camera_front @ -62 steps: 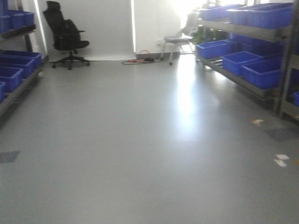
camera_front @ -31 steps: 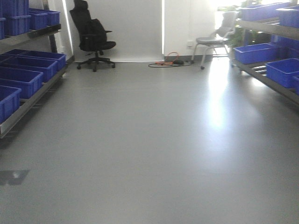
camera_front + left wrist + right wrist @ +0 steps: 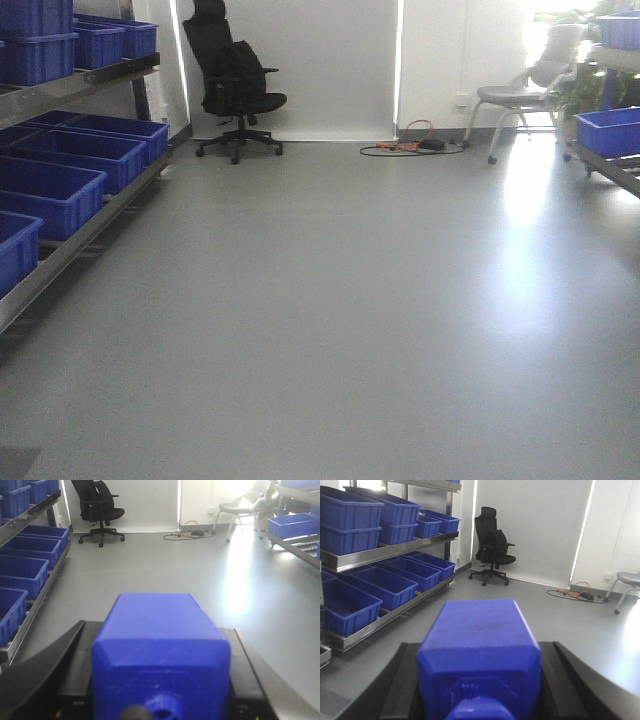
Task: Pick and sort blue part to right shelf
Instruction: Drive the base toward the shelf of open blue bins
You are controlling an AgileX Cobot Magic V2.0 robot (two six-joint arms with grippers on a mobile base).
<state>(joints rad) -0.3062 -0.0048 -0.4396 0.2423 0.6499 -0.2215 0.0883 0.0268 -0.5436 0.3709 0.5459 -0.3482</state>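
Note:
In the left wrist view a blue part (image 3: 160, 655), a chunky faceted block, fills the space between the black fingers (image 3: 72, 655) of my left gripper (image 3: 157, 630), which is shut on it. The right wrist view shows a second blue part (image 3: 480, 645) held the same way, with my right gripper (image 3: 480, 647) shut on it. The right shelf (image 3: 612, 168) shows only at the far right edge of the front view, with two blue bins (image 3: 606, 128) on it. It also appears at the upper right as the right shelf (image 3: 292, 547). Neither gripper appears in the front view.
A left rack (image 3: 75, 240) with rows of blue bins (image 3: 50, 195) runs along the left side. A black office chair (image 3: 235, 90) and a grey chair (image 3: 525, 90) stand by the far wall, with cables (image 3: 410, 145) on the grey floor between them.
The front view has swung left. The chair and cables have slid rightward in frame, more of the left rack has come in, and most of the right shelf has left the frame.

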